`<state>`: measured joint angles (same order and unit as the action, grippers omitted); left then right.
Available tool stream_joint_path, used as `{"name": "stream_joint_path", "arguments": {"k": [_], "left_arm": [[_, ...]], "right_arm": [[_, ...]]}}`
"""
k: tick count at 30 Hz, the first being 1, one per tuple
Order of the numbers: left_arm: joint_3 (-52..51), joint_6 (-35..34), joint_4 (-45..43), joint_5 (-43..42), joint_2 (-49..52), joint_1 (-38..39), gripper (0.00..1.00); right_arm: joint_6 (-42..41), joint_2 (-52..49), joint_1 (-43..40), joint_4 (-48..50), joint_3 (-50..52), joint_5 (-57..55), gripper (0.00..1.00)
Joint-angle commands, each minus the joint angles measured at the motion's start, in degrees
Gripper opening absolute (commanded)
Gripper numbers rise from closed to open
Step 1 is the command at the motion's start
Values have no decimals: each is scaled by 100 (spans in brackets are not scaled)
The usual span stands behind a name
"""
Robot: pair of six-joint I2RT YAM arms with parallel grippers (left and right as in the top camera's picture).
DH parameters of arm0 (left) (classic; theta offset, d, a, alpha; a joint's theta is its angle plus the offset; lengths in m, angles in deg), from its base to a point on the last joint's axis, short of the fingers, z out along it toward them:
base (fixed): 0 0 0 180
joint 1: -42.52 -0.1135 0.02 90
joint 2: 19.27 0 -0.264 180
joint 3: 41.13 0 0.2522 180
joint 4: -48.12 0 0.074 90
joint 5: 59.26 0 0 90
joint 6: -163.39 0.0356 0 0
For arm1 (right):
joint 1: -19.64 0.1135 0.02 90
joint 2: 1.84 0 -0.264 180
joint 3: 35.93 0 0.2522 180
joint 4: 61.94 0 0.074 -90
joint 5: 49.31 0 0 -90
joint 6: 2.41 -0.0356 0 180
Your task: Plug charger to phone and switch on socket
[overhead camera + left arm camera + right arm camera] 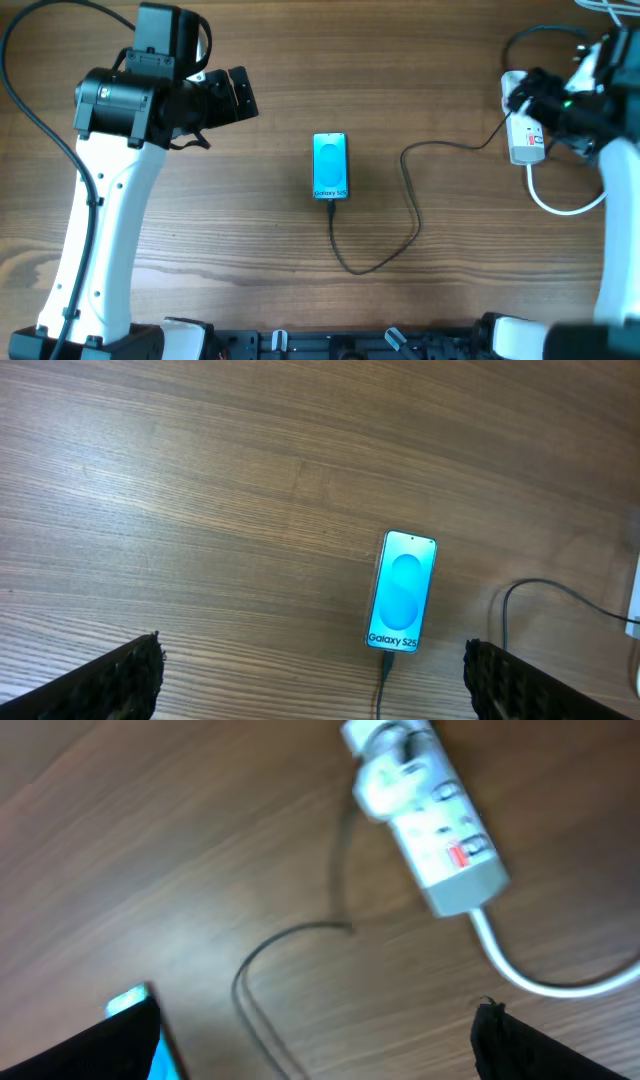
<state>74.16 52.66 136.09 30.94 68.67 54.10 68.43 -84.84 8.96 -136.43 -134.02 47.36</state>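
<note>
Lying flat mid desk (450, 300), phone (330, 166): cyan screen, black border, txt at near end, thin black charger (410, 215) touching it. Socket (524, 142) white w/ red marks, far R. Left gripper (315, 670), right gripper (315, 1035) both wide.

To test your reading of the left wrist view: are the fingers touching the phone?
No, the phone lies flat on the wooden table, apart from both fingers at the frame's lower corners.

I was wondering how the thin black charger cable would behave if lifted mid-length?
Probably floppy: the charger cable lies in loose curves. It would likely sag and tug the phone, since its end meets the phone's bottom edge. Likely light, being thin.
</note>
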Motion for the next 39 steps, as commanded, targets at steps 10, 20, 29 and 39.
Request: {"name": "stream_joint_path", "arguments": {"k": [10,20,29,39], "left_arm": [[15,-74,2,94,-17,9,100],[15,-74,2,94,-17,9,100],[15,-74,2,94,-17,9,100],[15,-74,2,94,-17,9,100]], "right_arm": [[293,3451,750,1370,2868,-323,100],[264,3475,750,1161,2994,-323,100],[267,2645,750,973,2994,-450,100],[1333,2492,772,1759,3014,671,100]]}}
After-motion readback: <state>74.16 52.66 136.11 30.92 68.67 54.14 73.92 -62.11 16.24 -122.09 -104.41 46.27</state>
